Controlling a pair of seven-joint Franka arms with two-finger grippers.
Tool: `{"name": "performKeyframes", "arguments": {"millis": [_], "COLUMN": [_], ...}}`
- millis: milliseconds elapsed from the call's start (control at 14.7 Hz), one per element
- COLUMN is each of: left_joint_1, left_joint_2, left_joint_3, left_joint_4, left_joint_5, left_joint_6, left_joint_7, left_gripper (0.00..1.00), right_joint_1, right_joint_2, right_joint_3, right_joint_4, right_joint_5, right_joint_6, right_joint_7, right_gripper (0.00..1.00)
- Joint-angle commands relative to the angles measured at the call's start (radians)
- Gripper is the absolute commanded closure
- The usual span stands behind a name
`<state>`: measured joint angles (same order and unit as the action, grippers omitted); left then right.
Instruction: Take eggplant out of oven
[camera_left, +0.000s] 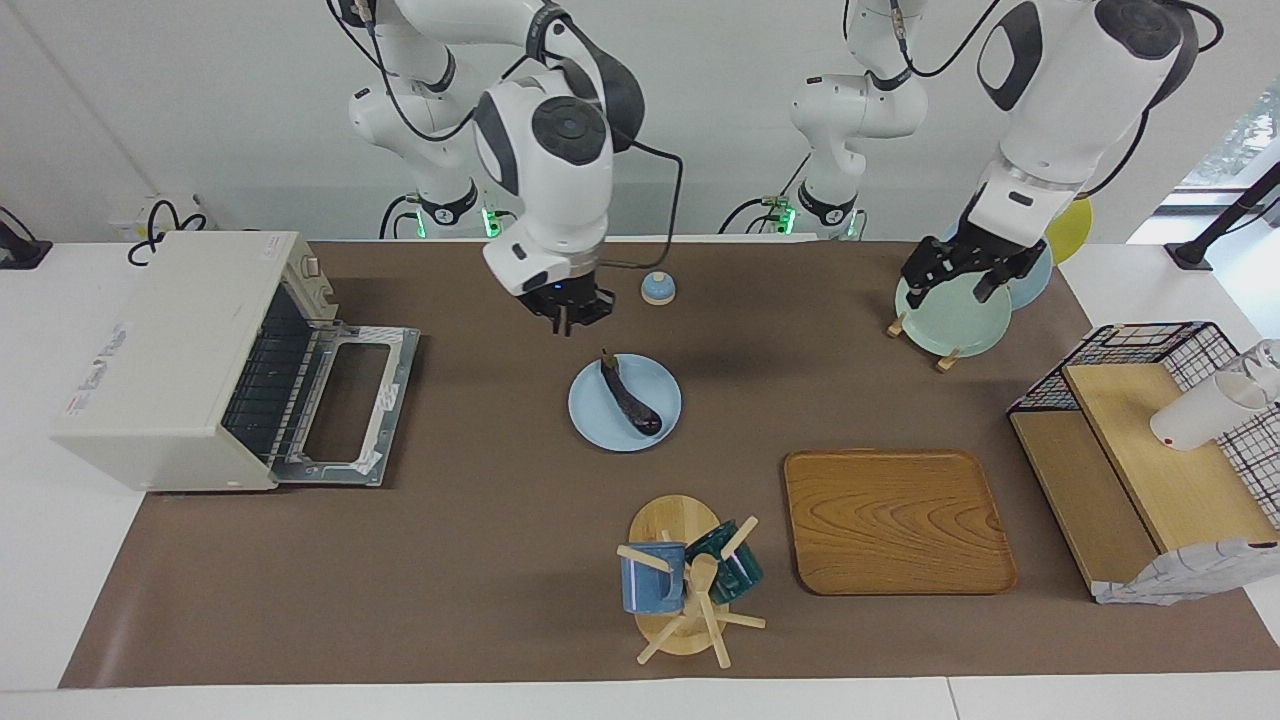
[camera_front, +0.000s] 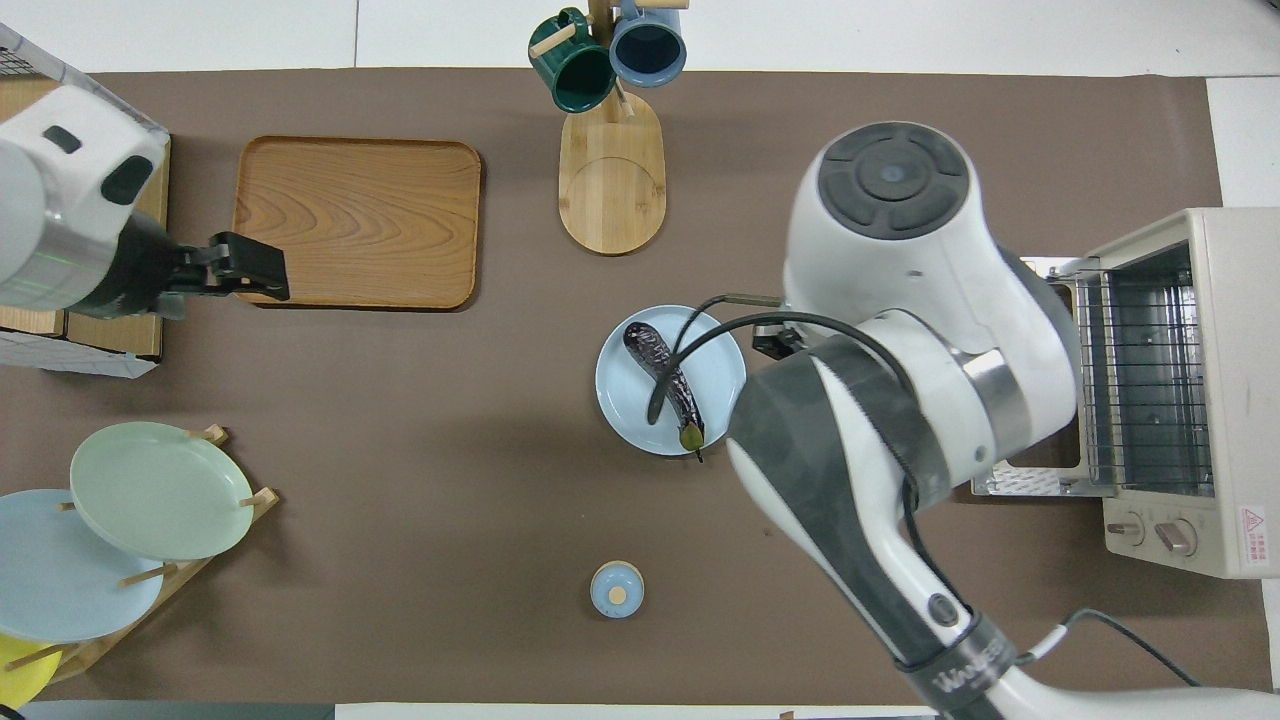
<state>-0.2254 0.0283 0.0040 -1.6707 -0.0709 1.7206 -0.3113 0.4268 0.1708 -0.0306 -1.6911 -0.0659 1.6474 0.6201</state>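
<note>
Two grippers show in your facing view: the right gripper (camera_left: 572, 312) hangs over the mat just robot-side of the blue plate (camera_left: 600, 420), fingers nearly together, holding nothing; the left gripper (camera_left: 962, 272) hangs spread by the plate rack (camera_left: 945, 318). The glossy eggplant (camera_left: 630, 395) lies on that plate, apart from the oven (camera_left: 170, 360), door down.

From overhead, you see the eggplant (camera_front: 668, 378) lying diagonally across the plate (camera_front: 625, 400), the oven's (camera_front: 1200, 400) wire rack bare
</note>
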Motion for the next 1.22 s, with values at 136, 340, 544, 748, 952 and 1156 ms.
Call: {"name": "performKeyframes", "arguments": {"millis": [136, 340, 544, 748, 952, 1156], "left_joint_1": [-0.217, -0.325, -0.431, -0.489, -0.534, -0.554], "left_joint_2": [0.148, 0.231, 0.324, 0.415, 0.459, 0.45], "left_joint_3": [0.014, 0.014, 0.017, 0.018, 0.019, 0.019], "left_joint_4": [0.002, 0.002, 0.003, 0.023, 0.0, -0.044], "left_joint_5": [-0.017, -0.018, -0.015, -0.009, -0.007, -0.006], "left_joint_6": [0.169, 0.27, 0.378, 0.463, 0.525, 0.54], "left_joint_7": [-0.326, -0.486, -0.674, -0.813, -0.865, -0.868], "left_gripper": [0.0, 0.0, 0.0, 0.0, 0.0, 0.0], "right_joint_1": [-0.232, -0.284, -0.289, -0.302, -0.342, -0.353], "right_joint_2": [-0.142, -0.139, -0.137, -0.116, -0.111, -0.11], "right_joint_3": [0.015, 0.015, 0.014, 0.014, 0.014, 0.014], "right_joint_4": [-0.482, -0.565, -0.594, -0.602, -0.617, -0.645], "right_joint_5": [-0.037, -0.037, -0.037, -0.037, -0.037, -0.037], "right_joint_6": [0.412, 0.506, 0.549, 0.583, 0.618, 0.663], "right_joint_7": [-0.251, -0.292, -0.293, -0.301, -0.35, -0.353], "right_gripper": [1.0, 1.0, 1.0, 1.0, 1.0, 1.0]}}
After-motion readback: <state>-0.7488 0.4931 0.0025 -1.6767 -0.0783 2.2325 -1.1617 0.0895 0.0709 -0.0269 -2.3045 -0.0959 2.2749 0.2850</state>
